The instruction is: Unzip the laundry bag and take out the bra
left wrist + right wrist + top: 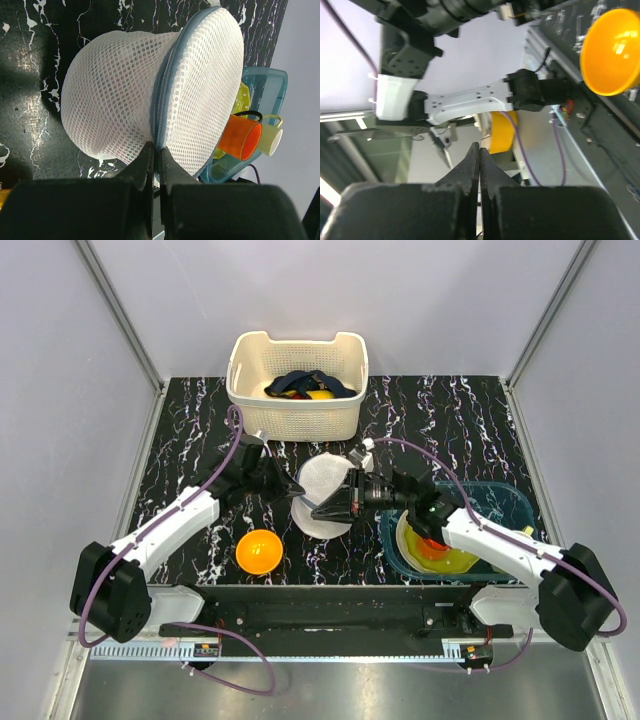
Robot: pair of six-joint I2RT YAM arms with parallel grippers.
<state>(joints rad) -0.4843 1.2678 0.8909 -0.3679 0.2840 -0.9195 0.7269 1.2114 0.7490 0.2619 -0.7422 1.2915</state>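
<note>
The laundry bag (326, 483) is a round white mesh case with a blue-grey zip seam, lying on the black marbled table between both arms. In the left wrist view the laundry bag (115, 100) fills the middle of the frame and its zip looks closed. My left gripper (297, 486) (156, 148) is shut on the bag's edge at the zip seam. My right gripper (318, 510) (479, 146) is shut in the air above the bag's middle; its own view shows nothing between its jaws, and the bag is out of that view. The bra is hidden.
A cream slotted basket (262, 408) with dark navy and yellow clothes stands at the back. An orange bowl (259, 551) (610, 50) sits near the front left. A teal tray (510, 502) (270, 85) at the right holds an orange cup (240, 137), a yellow cup (271, 141) and a yellow plate.
</note>
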